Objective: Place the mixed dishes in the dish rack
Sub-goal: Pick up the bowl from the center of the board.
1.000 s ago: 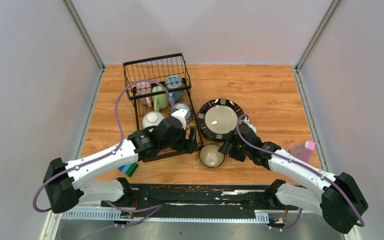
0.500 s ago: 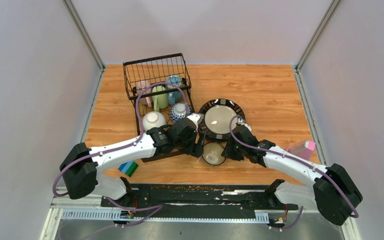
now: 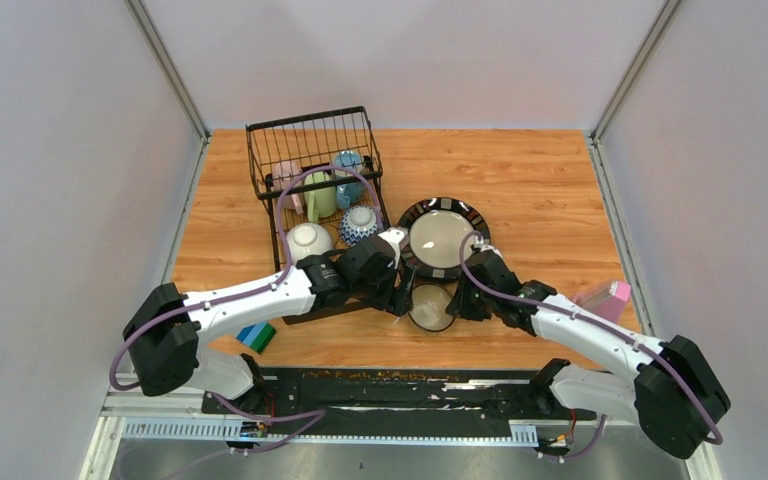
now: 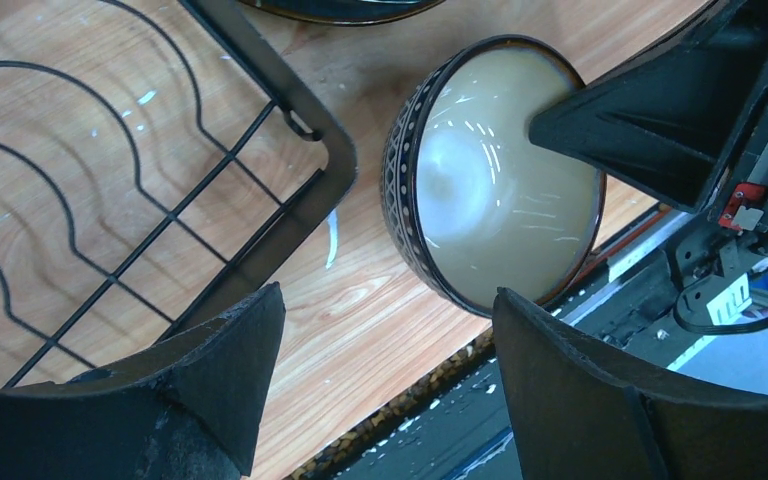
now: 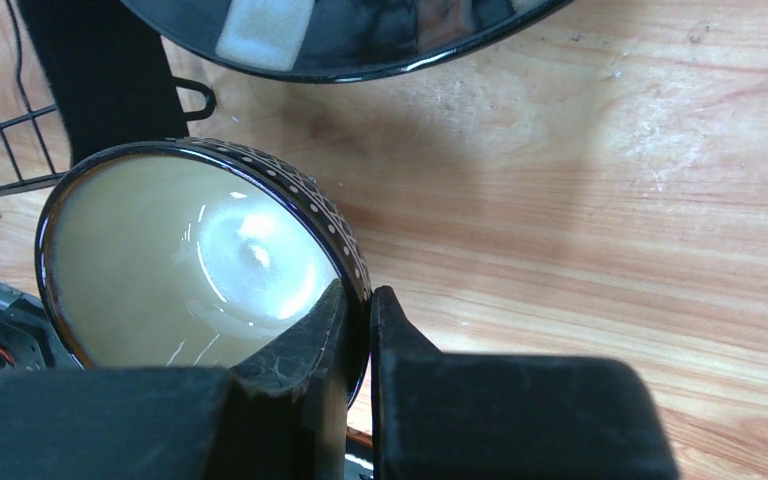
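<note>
Right wrist view: right gripper point(image 5: 358, 330) clamped on the rim of the dark patterned bowl point(image 5: 190, 265), one finger inside the cream interior, one outside the dotted wall; bowl looks tipped toward the camera.
Left wrist view: left gripper point(image 4: 385, 375) wide open, holding nothing, fingers either side of the near edge of the bowl point(image 4: 490, 175), not touching it as far as I can tell.
Step in hand: grasp of the bowl by the right arm; judged the pick phase, lift not yet done.
Bowl place: on the table point(image 3: 540, 170) just right of the dish rack point(image 3: 315, 175) near corner, just near of the black-rimmed plate point(image 3: 442, 238).
Rack load: white bowl point(image 3: 307, 240), blue patterned bowl point(image 3: 361, 222), green mug point(image 3: 321, 195) and two more mugs sit inside; low tray wires near corner bare in the left wrist view.
Task progress: roughly half or more by my guess; bowl and plate still outside.
Next move calls for: lift clear of the rack's wire edge, carry left, set into a free slot; rim pinch is thin, so slip or swing is the risk; left arm crowds the path.
Surface: wood-grain table, light scuffs, crumbs at the near edge.
Room: plain grey walls on three sides, metal corner posts; striped sponge point(image 3: 256, 337) near left, pink container point(image 3: 605, 298) right.
</note>
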